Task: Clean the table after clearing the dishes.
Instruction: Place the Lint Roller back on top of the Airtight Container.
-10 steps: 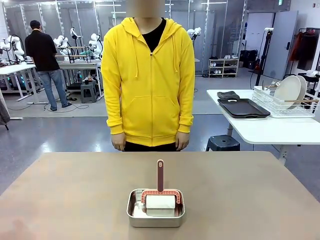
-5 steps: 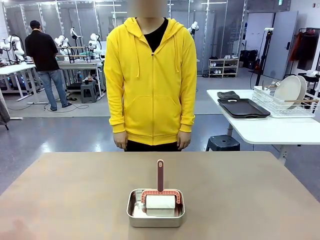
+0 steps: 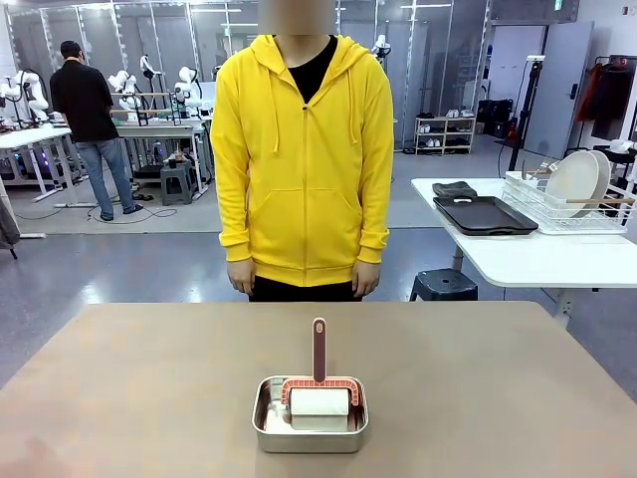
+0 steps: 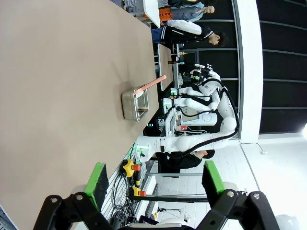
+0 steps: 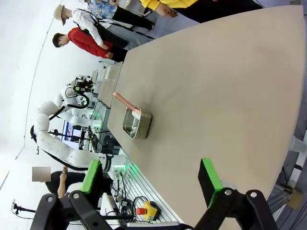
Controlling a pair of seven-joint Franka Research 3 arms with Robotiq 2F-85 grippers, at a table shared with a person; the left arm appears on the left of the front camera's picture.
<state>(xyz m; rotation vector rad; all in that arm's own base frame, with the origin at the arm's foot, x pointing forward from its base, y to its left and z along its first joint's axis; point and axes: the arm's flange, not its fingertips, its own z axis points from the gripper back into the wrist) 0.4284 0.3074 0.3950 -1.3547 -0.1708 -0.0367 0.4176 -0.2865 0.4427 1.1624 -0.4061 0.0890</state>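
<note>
Looking at a mostly clear table [image 3: 119, 388], dishes over on the side table.

Front cam: I've got a small steel pan [image 3: 310, 428] near my edge of the big tan table, with a roller [image 3: 318, 398] sitting in it, white roll down, reddish handle pointing toward the person in a yellow hoodie [image 3: 304, 159] who stands at the far side, arms down. The plates [image 3: 577, 179] stand in a wire rack [image 3: 557, 207] on the white side table, next to a dark tray [image 3: 485, 214]. Left wrist cam: left gripper [image 4: 152, 179] hangs off the table edge, jaws spread wide, holding nothing, pan well ahead. Right wrist cam: right gripper [image 5: 151, 178] same deal, wide apart and empty, pan farther along the table.
</note>
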